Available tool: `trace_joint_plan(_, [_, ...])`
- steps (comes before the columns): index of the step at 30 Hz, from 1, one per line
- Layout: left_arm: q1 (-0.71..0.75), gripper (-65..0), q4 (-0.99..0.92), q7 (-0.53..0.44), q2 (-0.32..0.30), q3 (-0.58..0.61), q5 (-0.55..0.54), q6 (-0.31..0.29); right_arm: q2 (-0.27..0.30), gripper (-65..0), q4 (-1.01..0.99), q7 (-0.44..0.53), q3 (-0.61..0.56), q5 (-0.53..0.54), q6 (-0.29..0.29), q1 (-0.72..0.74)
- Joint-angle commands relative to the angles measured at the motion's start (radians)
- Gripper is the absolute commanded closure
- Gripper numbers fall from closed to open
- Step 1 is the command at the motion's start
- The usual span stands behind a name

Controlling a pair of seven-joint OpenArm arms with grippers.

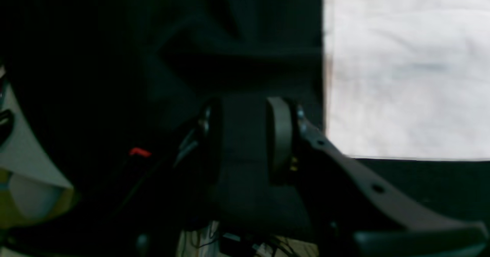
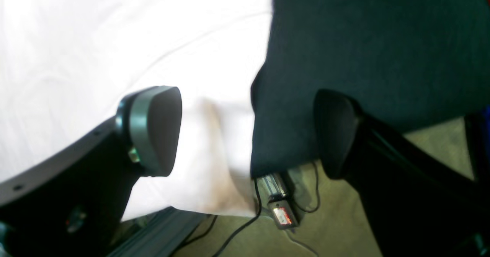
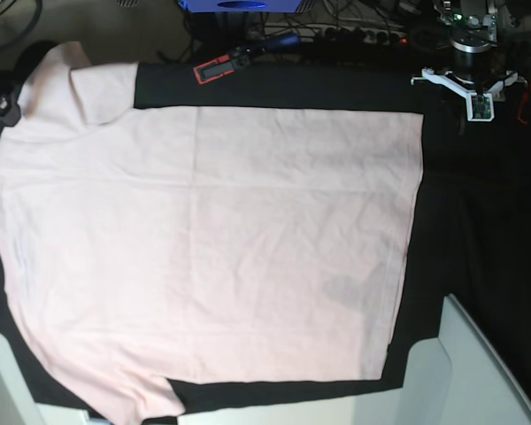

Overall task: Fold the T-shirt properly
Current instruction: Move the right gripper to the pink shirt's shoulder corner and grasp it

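Observation:
The pale pink T-shirt [image 3: 203, 239] lies spread flat, plain side up, on the black table cloth [image 3: 478, 221]. One sleeve [image 3: 97, 84] points to the far left corner. My left gripper [image 1: 245, 138] is open and empty over the black cloth, just beside the shirt's straight hem edge [image 1: 405, 77]. Its arm [image 3: 472, 80] is at the far right in the base view. My right gripper [image 2: 247, 132] is open wide and empty at the table's edge, with the shirt [image 2: 95, 50] under one finger [image 2: 157, 130] and black cloth [image 2: 363, 39] by the other.
A red and black tool [image 3: 217, 68] lies at the far edge, with a blue box [image 3: 243, 4] and cables behind it. White panels [image 3: 460, 372] stand at the near right. Below the right gripper, cables and a small device [image 2: 281, 211] lie on the floor.

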Motion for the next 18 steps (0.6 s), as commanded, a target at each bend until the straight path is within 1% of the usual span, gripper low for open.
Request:
trace_joint_plan(1, [0.008, -19.8, 0.015, -0.025, -0.007, -0.017, 0.0, 0.009, 0.015, -50.9, -0.009, 0.011, 0.002, 0.013, 0.007, -0.001])
trace_joint_plan(6, [0.008, -19.8, 0.015, -0.025, -0.007, -0.029, -0.003, 0.009, 0.009, -50.8, -0.043, 0.008, -0.002, 0.01, 0.007, 0.007])
trace_joint_plan(9, [0.008, -19.8, 0.013, -0.025, -0.007, -0.023, -0.003, 0.009, 0.006, -50.6, -0.037, 0.007, -0.078, 0.014, 0.007, 0.004])
trace_joint_plan(12, [0.008, -19.8, 0.013, -0.025, -0.006, -0.021, -0.003, 0.009, -0.02, -50.3, -0.033, 0.01, -0.124, 0.014, 0.007, 0.002])
trace_joint_plan(14, [0.008, -19.8, 0.013, -0.025, -0.006, -0.021, -0.003, 0.009, -0.03, -46.6, -0.033, 0.01, -0.138, 0.014, 0.007, 0.002])
trace_joint_plan(15, [0.008, -19.8, 0.013, -0.025, -0.006, -0.021, -0.003, 0.009, -0.039, -43.2, -0.033, 0.011, -0.151, 0.014, 0.007, 0.002])
trace_joint_plan(18, [0.008, -19.8, 0.013, -0.025, -0.006, -0.021, -0.003, 0.009, -0.04, -32.5, -0.033, 0.011, -0.17, 0.014, 0.007, 0.002])
